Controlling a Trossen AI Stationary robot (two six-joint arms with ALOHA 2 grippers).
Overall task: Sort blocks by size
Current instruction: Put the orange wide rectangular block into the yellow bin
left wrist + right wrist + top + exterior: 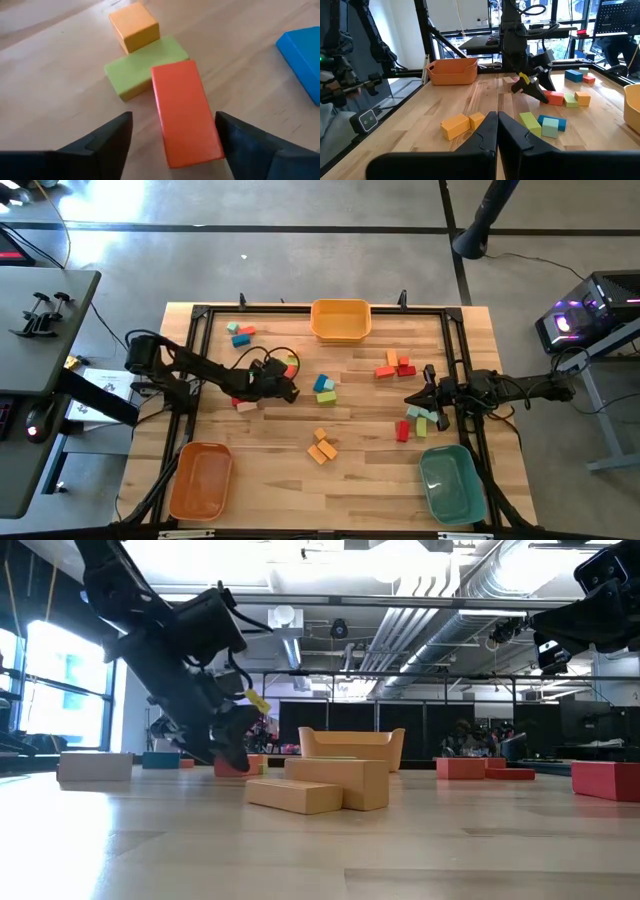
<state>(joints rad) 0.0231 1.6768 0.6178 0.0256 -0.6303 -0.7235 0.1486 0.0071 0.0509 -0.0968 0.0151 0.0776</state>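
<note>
Overhead, left end effector [288, 390] sits left of centre on the table [260, 442], fingers spread wide, the near end of a red-orange bar between them. Left wrist view: a red-orange bar [186, 111] lies on the wood directly ahead of the two dark fingers [109, 137], its near end reaching between their tips without touching either; a green bar [137, 67] touches its far corner, and an orange cube [134, 25] touches the green bar beyond that. Edge of a blue block [302, 47] at right of that frame. Right end effector [419, 397] is at centre-right of the high view, fingers pressed together with nothing held; the right wrist view shows the two tips [496, 131] meeting. Blocks are scattered in clusters across the high view: teal, blue and green pieces [325, 389] at centre, three orange pieces [322, 446] at lower centre, red and orange ones [396, 366] at upper right of centre, teal, green and red ones [418, 420] just below the right end effector, a teal and a red one [241, 334] at upper left. Yellow-orange bin [340, 319] at top centre, orange bin [200, 478] at lower left, teal bin [452, 482] at lower right; no blocks seen in them.
</note>
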